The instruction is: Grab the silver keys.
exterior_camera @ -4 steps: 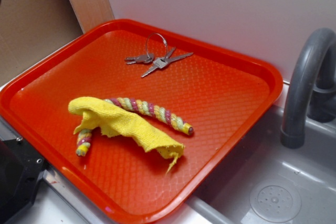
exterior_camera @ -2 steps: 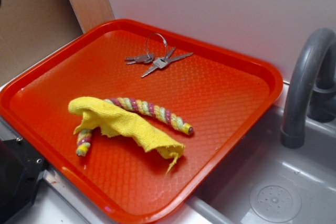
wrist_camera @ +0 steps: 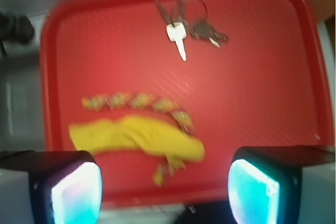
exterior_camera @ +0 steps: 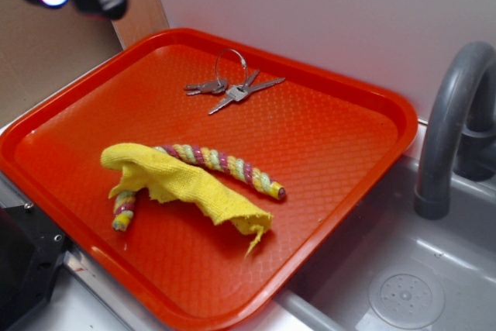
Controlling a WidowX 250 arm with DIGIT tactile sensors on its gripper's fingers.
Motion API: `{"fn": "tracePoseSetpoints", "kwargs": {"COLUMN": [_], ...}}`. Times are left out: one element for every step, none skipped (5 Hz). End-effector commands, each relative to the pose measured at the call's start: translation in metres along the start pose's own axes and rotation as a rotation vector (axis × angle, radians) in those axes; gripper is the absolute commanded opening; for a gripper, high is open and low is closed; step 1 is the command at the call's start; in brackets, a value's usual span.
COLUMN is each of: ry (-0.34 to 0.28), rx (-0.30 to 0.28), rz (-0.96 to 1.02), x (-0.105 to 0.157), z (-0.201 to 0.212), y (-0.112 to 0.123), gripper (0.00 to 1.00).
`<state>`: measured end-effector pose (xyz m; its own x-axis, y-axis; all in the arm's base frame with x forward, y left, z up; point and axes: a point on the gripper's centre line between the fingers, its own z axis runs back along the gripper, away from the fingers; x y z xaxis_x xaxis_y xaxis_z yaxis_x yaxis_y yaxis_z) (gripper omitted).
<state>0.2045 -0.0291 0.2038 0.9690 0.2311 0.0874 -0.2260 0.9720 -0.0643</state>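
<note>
My end effector [wrist_camera: 165, 192] is spread wide, holding nothing, and the silver keys [wrist_camera: 186, 24] lie far ahead and below it.

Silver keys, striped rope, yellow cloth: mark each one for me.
silver keys [exterior_camera: 237, 92], exterior view, on the key heads by the ring.
striped rope [exterior_camera: 225, 163], exterior view, on its bare middle stretch.
yellow cloth [exterior_camera: 180, 180], exterior view, on the middle of the fold.

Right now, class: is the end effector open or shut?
Open. In the wrist view the end effector shows its two fingers far apart, nothing between them, high above the red tray.
</note>
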Motion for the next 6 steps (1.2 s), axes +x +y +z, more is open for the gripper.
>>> {"fn": "tracePoseSetpoints", "kwargs": {"ry": [-0.021, -0.037, -0.117, -0.219, -0.302, -0.284], "rx": [0.088, 0.112, 0.141, 0.1, -0.059, -0.089], "rz": [0.225, 0.306, 0.499, 0.731, 0.78, 0.756], "x": [0.094, 0.112, 0.114, 0.091, 0.082, 0.085], "z": [-0.058, -0.069, -0.069, -0.062, -0.069, -0.074], "y": [-0.002, 0.012, 0.036, 0.055, 0.066, 0.063], "gripper": [1.0, 1.0, 1.0, 1.0, 1.0, 1.0]}}
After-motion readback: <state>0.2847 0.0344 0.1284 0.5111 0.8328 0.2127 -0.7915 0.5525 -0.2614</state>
